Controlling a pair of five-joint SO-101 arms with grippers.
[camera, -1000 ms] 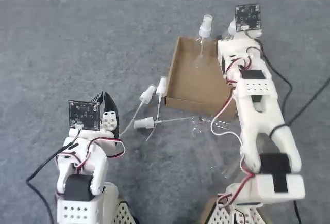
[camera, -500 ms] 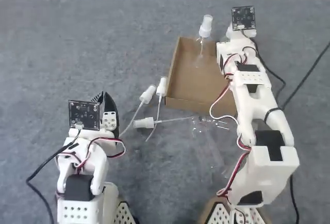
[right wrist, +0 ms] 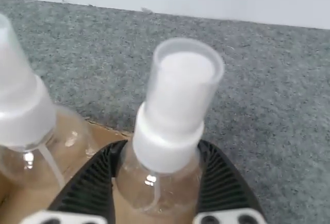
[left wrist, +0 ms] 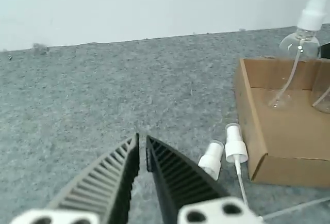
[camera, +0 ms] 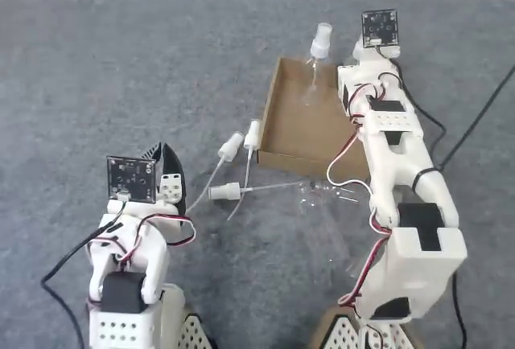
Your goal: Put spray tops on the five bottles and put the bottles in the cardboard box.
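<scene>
My right gripper (right wrist: 161,185) is shut on a clear bottle (right wrist: 164,154) that carries a white spray top (right wrist: 178,95). It holds the bottle upright at the far right corner of the cardboard box (camera: 283,116). A second capped bottle (camera: 319,53) stands beside it at the box's far edge. Three loose spray tops (camera: 232,146) (camera: 253,133) (camera: 224,192) lie on the carpet left of the box. Clear uncapped bottles (camera: 320,204) lie in front of the box. My left gripper (left wrist: 142,142) is shut and empty, raised at the near left, apart from the spray tops (left wrist: 235,148).
Grey carpet covers the table, with open room to the left and far left. The right arm (camera: 394,144) stretches along the box's right side. Loose wires (camera: 346,174) hang over the box's near right corner. A pale wall runs along the far edge.
The right arm stretched a little farther and shifted slightly left over the box's far right corner, then held still. The left arm has not moved.
</scene>
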